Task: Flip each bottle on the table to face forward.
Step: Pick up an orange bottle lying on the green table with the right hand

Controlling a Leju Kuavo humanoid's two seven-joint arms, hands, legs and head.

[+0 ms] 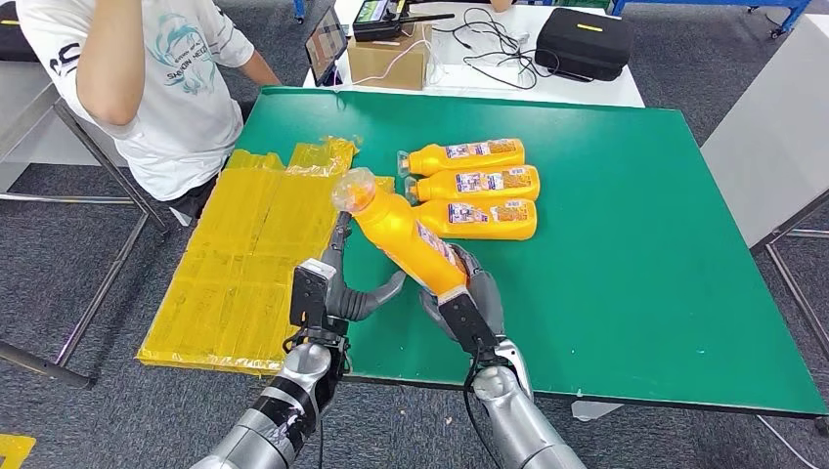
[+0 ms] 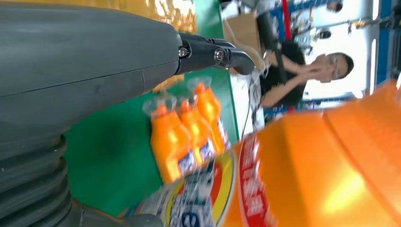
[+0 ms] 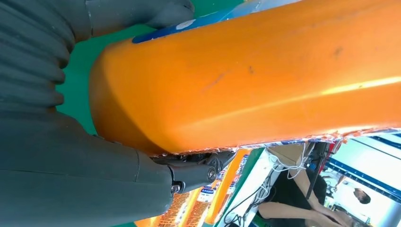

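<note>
My right hand (image 1: 471, 295) grips an orange bottle (image 1: 406, 237) by its base and holds it tilted above the green table (image 1: 635, 254), its plastic-wrapped cap (image 1: 353, 191) pointing up and to the left. In the right wrist view the bottle (image 3: 260, 80) lies against the hand (image 3: 71, 165). My left hand (image 1: 337, 288) is open just beside the bottle's upper part, fingers spread upward and thumb reaching toward it. The left wrist view has that hand (image 2: 94, 71) near the held bottle (image 2: 307, 179). Three more orange bottles (image 1: 474, 183) lie side by side with labels up.
Strips of yellow tape (image 1: 239, 264) cover the table's left part and overhang its front-left corner. A person in a white shirt (image 1: 156, 78) sits at the far left. Behind stands a white table with a cardboard box (image 1: 389, 59) and a black case (image 1: 584, 41).
</note>
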